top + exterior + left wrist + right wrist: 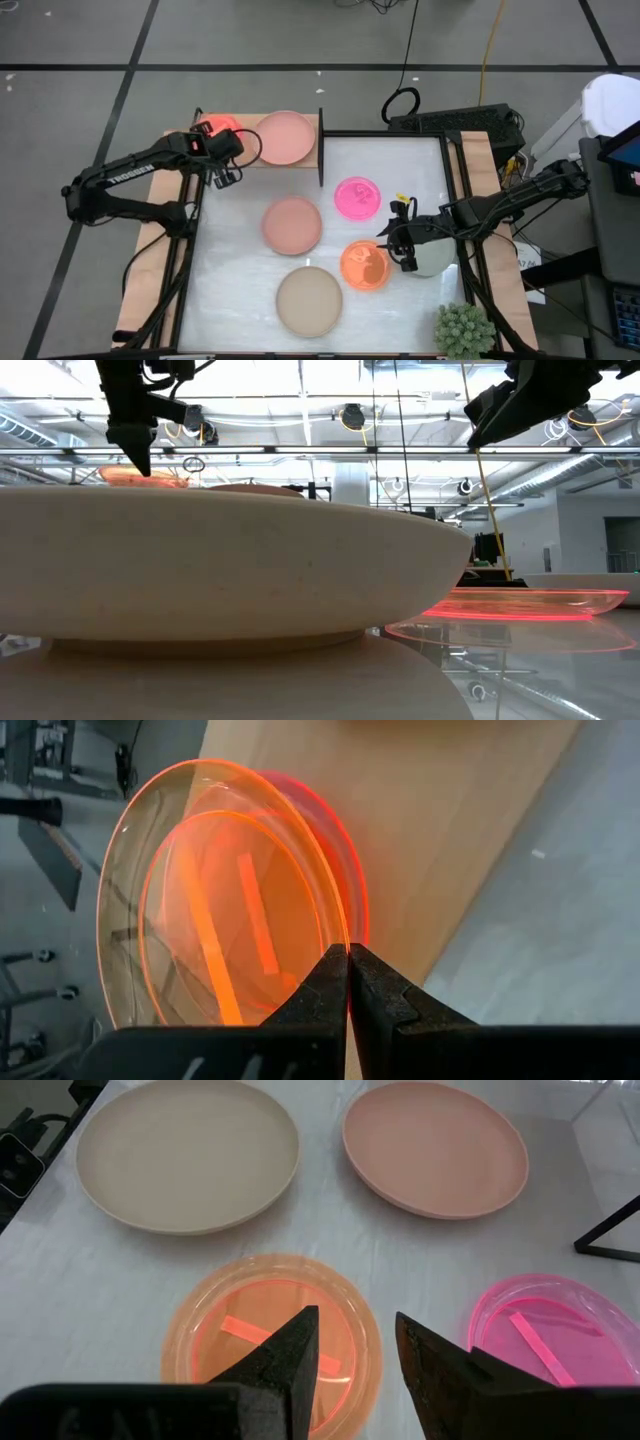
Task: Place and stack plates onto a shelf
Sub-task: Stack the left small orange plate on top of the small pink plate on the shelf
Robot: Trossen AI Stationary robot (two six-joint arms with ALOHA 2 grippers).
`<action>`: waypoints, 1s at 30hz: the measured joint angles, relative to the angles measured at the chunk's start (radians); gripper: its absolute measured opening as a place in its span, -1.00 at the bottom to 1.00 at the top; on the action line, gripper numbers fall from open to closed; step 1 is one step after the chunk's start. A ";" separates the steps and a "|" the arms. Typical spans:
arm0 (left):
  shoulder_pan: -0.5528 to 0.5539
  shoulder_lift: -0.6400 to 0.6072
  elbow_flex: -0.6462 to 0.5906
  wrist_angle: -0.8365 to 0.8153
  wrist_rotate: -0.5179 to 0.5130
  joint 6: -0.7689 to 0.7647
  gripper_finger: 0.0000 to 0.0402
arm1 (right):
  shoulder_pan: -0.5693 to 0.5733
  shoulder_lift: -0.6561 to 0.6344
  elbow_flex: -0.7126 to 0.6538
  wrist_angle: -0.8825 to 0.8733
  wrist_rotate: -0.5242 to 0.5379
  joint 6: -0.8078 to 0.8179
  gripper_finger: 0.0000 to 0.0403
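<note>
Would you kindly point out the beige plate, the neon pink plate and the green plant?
beige plate (309, 300): high view, centre of its face.
neon pink plate (356, 197): high view, centre of its face.
green plant (464, 329): high view, middle of its spiky top.

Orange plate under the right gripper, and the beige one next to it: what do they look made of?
Orange plate: seemingly translucent plastic, glossy; the table shows through and its rim glows. Beige plate: opaque and matte, with no sharp reflections; could be ceramic, melamine or a fibre composite, the look leaves it open.
</note>
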 joint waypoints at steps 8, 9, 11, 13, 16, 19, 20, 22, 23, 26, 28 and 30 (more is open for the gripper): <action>0.046 0.000 0.000 0.054 0.047 0.025 -0.91 | 0.000 0.000 0.000 0.000 0.000 0.003 -0.41; 0.050 0.000 0.000 0.060 0.050 0.029 -0.91 | 0.000 0.000 0.000 0.000 0.000 0.003 -0.41; 0.059 0.001 0.000 0.072 0.050 0.037 -0.90 | 0.000 0.000 0.000 0.000 0.000 0.003 -0.41; 0.067 0.003 0.000 0.070 0.050 0.043 -0.90 | 0.000 0.000 0.000 0.000 0.000 0.003 -0.41; 0.078 0.003 0.000 0.070 0.050 0.041 -0.90 | 0.000 0.000 0.000 0.000 0.000 0.002 -0.41; 0.086 0.003 0.000 0.070 0.052 0.034 -0.90 | 0.000 0.000 0.000 0.000 0.001 0.000 -0.41; 0.089 0.003 0.000 0.070 0.052 0.034 -0.90 | 0.000 0.000 0.000 0.000 0.001 0.000 -0.41; 0.094 0.003 0.000 0.070 0.052 0.034 -0.89 | 0.000 0.000 0.000 0.000 0.001 0.000 -0.41; 0.098 0.003 0.000 0.071 0.052 0.034 -0.89 | 0.000 0.000 0.000 0.000 0.001 0.000 -0.41; 0.105 0.003 0.000 0.079 0.059 0.034 -0.89 | 0.000 0.000 0.000 0.000 0.001 0.000 -0.41; 0.113 0.003 0.000 0.092 0.076 0.037 -0.89 | 0.000 0.000 0.000 0.000 0.001 0.000 -0.41; 0.119 0.003 0.000 0.115 0.092 0.046 -0.89 | 0.000 0.000 0.000 0.000 0.001 -0.001 -0.41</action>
